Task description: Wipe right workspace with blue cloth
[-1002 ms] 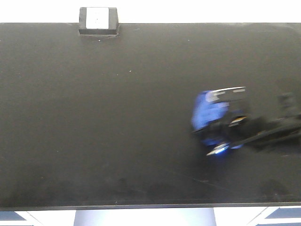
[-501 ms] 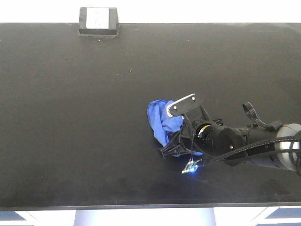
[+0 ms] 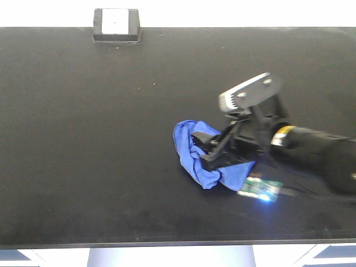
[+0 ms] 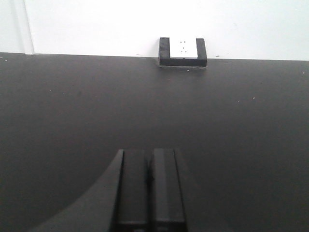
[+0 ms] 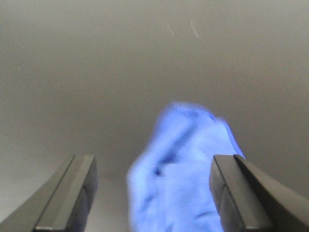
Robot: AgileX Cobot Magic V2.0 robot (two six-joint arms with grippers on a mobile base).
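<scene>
The blue cloth (image 3: 193, 160) lies crumpled on the black table (image 3: 83, 139), right of centre. My right gripper (image 3: 204, 150) hangs well above its right part, jaws wide open, not gripping it. In the right wrist view the cloth (image 5: 188, 169) lies between the two spread fingers (image 5: 75, 193), nearer the right one, and the right gripper (image 5: 153, 159) holds nothing. My left gripper (image 4: 149, 153) shows only in the left wrist view, over bare table, its fingers pressed together and empty.
A black box with a white socket plate (image 3: 116, 24) stands at the table's far edge on the left; it also shows in the left wrist view (image 4: 183, 50). A lit small circuit board (image 3: 260, 191) hangs under the right arm. A white wall (image 4: 96, 24) runs behind.
The right gripper dragged the cloth leftward across the table, then opened, let it go and rose. The cloth now lies still where it was left.
</scene>
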